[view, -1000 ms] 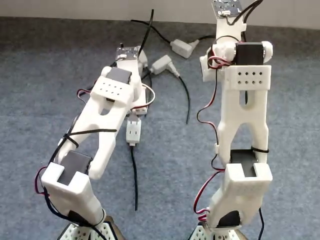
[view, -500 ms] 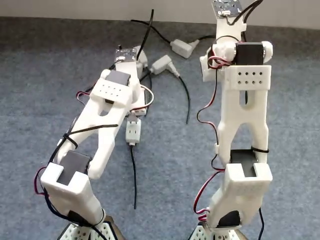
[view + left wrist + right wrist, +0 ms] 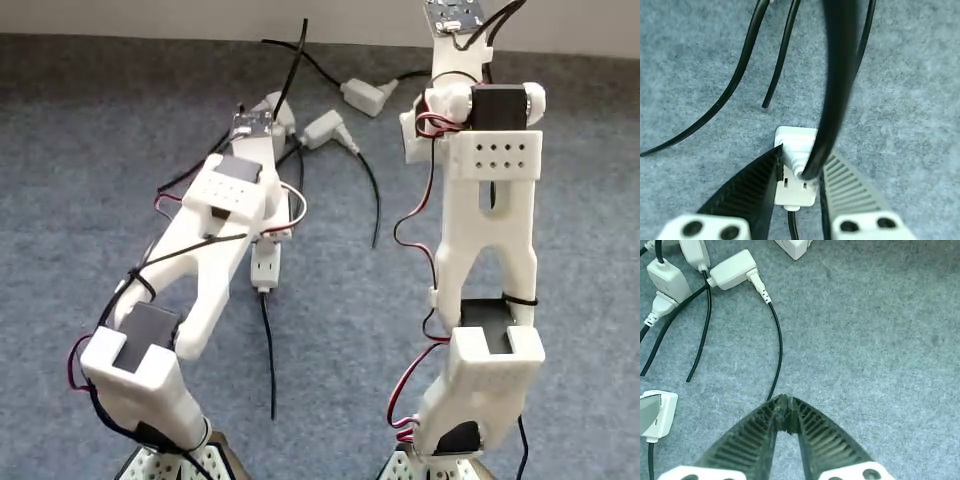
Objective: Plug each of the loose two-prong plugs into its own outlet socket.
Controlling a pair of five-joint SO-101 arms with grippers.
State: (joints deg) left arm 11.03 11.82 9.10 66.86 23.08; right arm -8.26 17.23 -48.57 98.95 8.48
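Note:
A white outlet socket (image 3: 795,196) lies on the grey carpet under my left arm, also seen from above as the outlet socket (image 3: 265,262). A white two-prong plug (image 3: 791,156) on a thick black cable (image 3: 837,75) stands on the socket's face. My left gripper (image 3: 802,155) is shut on that plug, one ribbed finger on each side. My right gripper (image 3: 785,412) is shut with nothing in it, above bare carpet farther back on the right.
Other white socket blocks and plugs (image 3: 732,270) with black cables (image 3: 777,340) lie at the back, two of them near the middle (image 3: 328,130) (image 3: 365,95). Loose black cable ends (image 3: 765,105) trail beyond the socket. A further socket (image 3: 655,415) lies to one side.
My left arm's wrist has come down and nearer over the socket with the plug. The right arm and the socket have not moved.

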